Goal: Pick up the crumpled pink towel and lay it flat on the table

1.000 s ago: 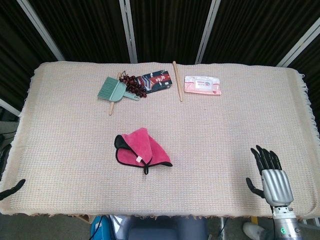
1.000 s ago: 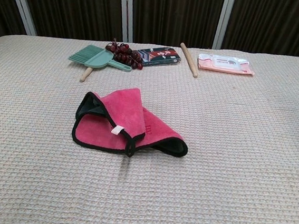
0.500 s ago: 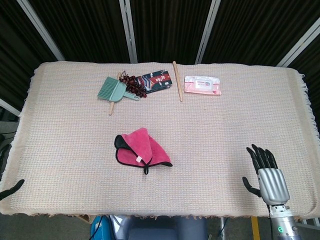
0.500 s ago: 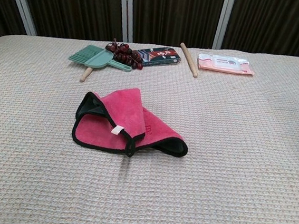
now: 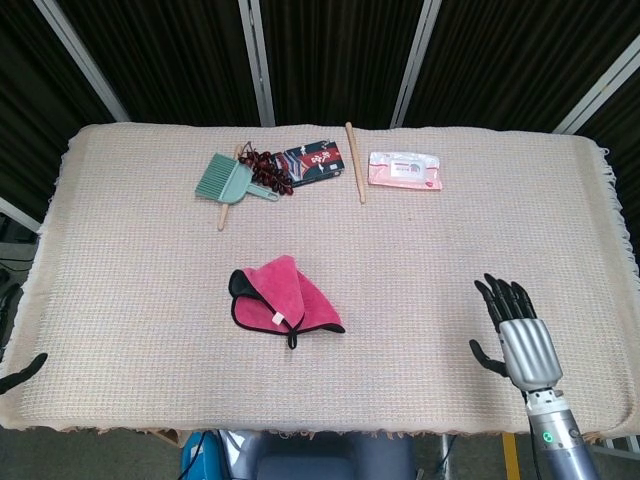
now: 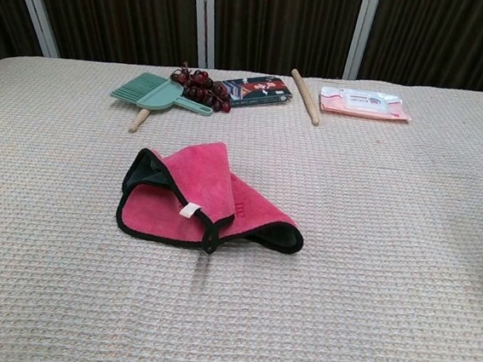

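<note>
The pink towel (image 5: 282,295) lies bunched and folded at the bench (image 5: 450,250) centre, untouched. The right hand (image 5: 515,335) hovers near the 4 o'clock edge, fingers spread, holding nothing. Only a dark tip of the left hand (image 5: 22,371) shows at 8 o'clock; its pose I cannot tell. Best approach: reach for the black-trimmed corner and pinch a single layer.

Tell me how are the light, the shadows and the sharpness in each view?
Head view: even, soft light, no glare; the pink towel and the right hand are sharp and cast almost no shadow. Chest view: also sharp, with a faint shadow under the towel's front edge and a broad soft one at the right edge of the view.
</note>
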Action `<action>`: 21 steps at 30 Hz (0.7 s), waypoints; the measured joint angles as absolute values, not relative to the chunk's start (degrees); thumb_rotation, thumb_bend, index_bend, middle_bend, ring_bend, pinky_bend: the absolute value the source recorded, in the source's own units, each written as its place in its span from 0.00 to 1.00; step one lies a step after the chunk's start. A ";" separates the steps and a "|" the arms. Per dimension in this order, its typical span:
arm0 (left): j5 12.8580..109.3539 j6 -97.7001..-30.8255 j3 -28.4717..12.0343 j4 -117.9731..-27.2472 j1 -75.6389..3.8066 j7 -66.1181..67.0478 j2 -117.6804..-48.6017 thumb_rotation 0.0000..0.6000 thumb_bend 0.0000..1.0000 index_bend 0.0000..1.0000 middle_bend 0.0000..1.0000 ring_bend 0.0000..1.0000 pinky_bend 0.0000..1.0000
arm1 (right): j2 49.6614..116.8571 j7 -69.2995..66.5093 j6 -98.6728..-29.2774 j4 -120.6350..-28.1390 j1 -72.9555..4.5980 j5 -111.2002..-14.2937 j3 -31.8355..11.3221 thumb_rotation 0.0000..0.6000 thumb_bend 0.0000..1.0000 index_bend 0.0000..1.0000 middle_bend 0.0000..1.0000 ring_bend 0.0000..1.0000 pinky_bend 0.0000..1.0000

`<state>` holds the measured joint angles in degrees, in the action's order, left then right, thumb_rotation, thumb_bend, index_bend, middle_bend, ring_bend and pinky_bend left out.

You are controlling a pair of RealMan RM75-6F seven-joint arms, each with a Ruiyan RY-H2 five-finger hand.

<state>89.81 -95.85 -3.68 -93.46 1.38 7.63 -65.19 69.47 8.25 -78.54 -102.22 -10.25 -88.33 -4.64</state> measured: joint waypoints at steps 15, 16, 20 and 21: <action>88.36 -95.27 -4.38 -92.42 0.94 9.16 -66.31 1.00 0.01 0.00 0.00 0.00 0.00 | 76.35 2.62 -64.99 -99.25 -27.32 -94.17 -10.73 1.00 0.32 0.04 0.00 0.00 0.00; 88.31 -95.28 -4.43 -92.34 0.91 9.21 -66.39 1.00 0.01 0.00 0.00 0.00 0.00 | 77.92 2.98 -63.58 -99.17 -28.77 -93.73 -11.30 1.00 0.32 0.04 0.00 0.00 0.00; 88.23 -95.33 -4.57 -91.94 0.80 9.50 -66.61 1.00 0.02 0.00 0.00 0.00 0.00 | 81.94 4.49 -60.08 -98.62 -32.00 -91.46 -12.43 1.00 0.32 0.04 0.00 0.00 0.00; 88.20 -95.34 -4.61 -91.86 0.77 9.55 -66.66 1.00 0.01 0.00 0.00 0.00 0.00 | 82.98 4.95 -59.34 -98.38 -32.76 -90.89 -12.64 1.00 0.32 0.04 0.00 0.00 0.00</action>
